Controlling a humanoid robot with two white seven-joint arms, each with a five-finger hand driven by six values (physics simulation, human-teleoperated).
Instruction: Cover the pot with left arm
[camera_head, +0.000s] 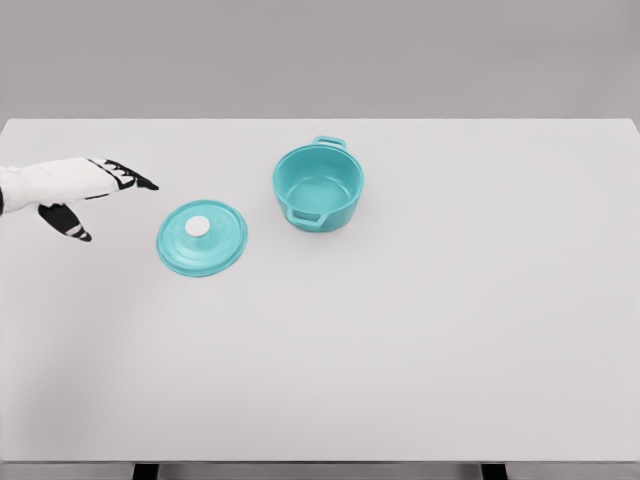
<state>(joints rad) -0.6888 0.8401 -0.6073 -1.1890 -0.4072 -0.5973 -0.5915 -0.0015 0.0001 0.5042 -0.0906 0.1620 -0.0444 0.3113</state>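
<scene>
White table (420, 340) fills most of the head view, grey wall behind it, two dark legs just showing under the near edge.

Teal pot (318, 188) stands upright on the table, toward the far edge and a little left of the middle. It is uncovered, inside is plain teal with nothing in it. Two loop handles: one on the far rim, one on the near-left side facing the near edge.

Teal lid (202, 237) lies flat on the table, just to the left of the pot and a bit nearer the near edge. Close to the pot but not touching it, a gap of bare table shows between them. Right way up, round white knob (198, 226) at its center.

Left arm comes in from the table's left edge, white sleeve, with the left hand (92, 190) out over the table left of the lid. Hand is spread and loose, holding nothing: dark-tipped fingers (135, 180) point right toward the lid, thumb drops down toward the near edge. Hand is apart from the lid, no contact. Cannot tell whether it touches the table surface or hangs above it.

Right arm does not show.
</scene>
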